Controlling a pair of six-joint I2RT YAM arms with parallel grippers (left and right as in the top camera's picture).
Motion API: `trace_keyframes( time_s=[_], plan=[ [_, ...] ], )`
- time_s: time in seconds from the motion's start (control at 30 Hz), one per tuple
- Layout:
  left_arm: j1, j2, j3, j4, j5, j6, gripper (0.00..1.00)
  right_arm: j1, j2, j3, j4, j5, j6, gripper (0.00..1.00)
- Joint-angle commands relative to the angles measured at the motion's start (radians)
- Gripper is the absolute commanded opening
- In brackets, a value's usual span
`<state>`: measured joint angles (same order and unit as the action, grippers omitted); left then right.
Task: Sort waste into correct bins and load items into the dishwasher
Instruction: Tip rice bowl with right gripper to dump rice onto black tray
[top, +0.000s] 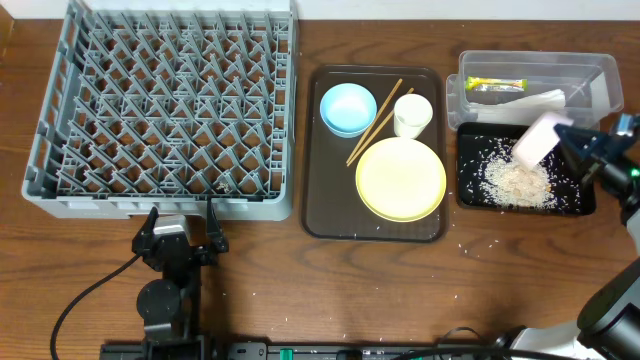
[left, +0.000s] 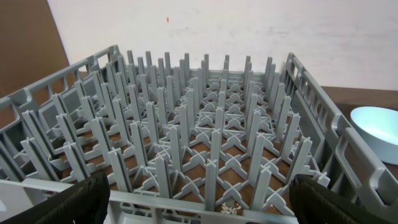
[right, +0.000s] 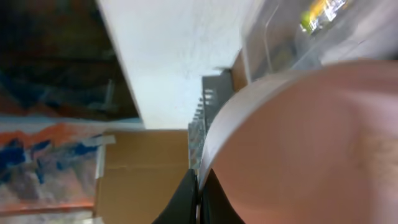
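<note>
Holds left gripper (top: 182, 218) low, fingers spread wide apart; pinches white bowl (top: 535, 140) rim in right gripper (top: 565, 142).

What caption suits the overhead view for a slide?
Right gripper tilts the white bowl over rice scraps in the black tray, beside the clear tub.

A brown serving tray (top: 328, 190) lies flat on the dark wooden table (top: 300, 290).
</note>
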<state>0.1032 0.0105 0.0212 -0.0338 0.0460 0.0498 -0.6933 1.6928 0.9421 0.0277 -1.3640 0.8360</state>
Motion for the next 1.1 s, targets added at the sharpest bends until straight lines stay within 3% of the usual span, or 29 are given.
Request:
trace_keyframes(
  time_s=[0.0,0.13,0.27,0.4,0.5,0.6,0.67,0.8,1.07],
  plan=[
    [0.005,-0.005,-0.017,-0.036,-0.016,0.006,0.94,0.037,0.003,-0.008,-0.095,0.056,-0.157,0.01],
    [0.005,-0.005,-0.017,-0.036,-0.016,0.006,0.94,-0.001,0.003,-0.008,0.045,0.023,-0.051,0.01],
    [0.005,-0.005,-0.017,-0.036,-0.016,0.006,0.94,0.017,0.003,-0.009,-0.051,0.034,-0.128,0.01],
    [0.005,-0.005,-0.017,-0.036,-0.016,0.006,0.94,0.003,0.003,-0.009,-0.013,0.027,-0.096,0.01],
    [0.005,-0.005,-0.017,-0.036,-0.016,0.006,0.94,0.019,0.003,-0.010,-0.114,0.065,-0.162,0.01],
    [0.005,-0.005,-0.017,-0.036,-0.016,0.006,0.94,0.006,0.003,-0.009,-0.042,0.053,-0.108,0.01],
    [0.005,-0.005,-0.017,-0.036,-0.016,0.006,0.94,0.009,0.003,-0.010,-0.080,0.030,-0.146,0.01],
    [0.005,-0.005,-0.017,-0.036,-0.016,0.006,0.94,0.055,0.003,-0.009,-0.211,0.043,-0.278,0.01],
    [0.005,-0.005,-0.017,-0.036,-0.016,0.006,0.94,0.168,-0.094,0.068,-0.216,0.076,-0.280,0.01]
  ],
)
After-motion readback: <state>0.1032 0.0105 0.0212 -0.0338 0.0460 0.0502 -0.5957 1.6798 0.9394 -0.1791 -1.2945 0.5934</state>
